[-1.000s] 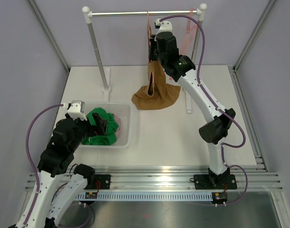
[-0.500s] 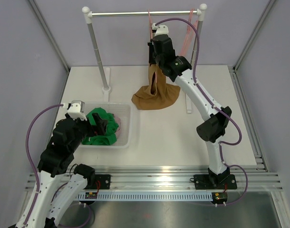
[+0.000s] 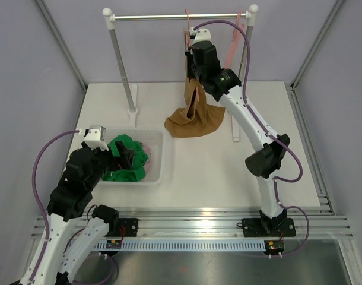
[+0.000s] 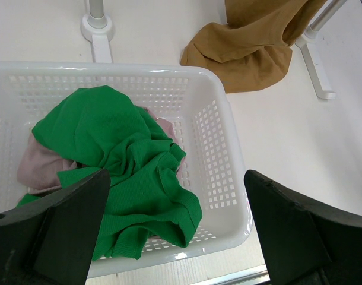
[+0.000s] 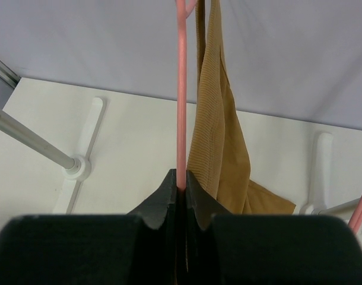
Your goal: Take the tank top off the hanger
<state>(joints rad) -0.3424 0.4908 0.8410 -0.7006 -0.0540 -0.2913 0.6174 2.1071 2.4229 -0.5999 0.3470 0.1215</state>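
basket sits right next to tank top.

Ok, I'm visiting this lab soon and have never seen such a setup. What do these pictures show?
Two robot arms are bolted at the table's near edge. The overhead picture looks down from behind them; the other two come from a camera on each wrist. On the table stand a clothes rack and a white basket holding a green garment and a pale pink garment. A brown tank top hangs on a pink hanger, its lower end heaped on the table. The right gripper is shut on the hanger's bar. The left gripper hovers open above the basket, holding nothing.
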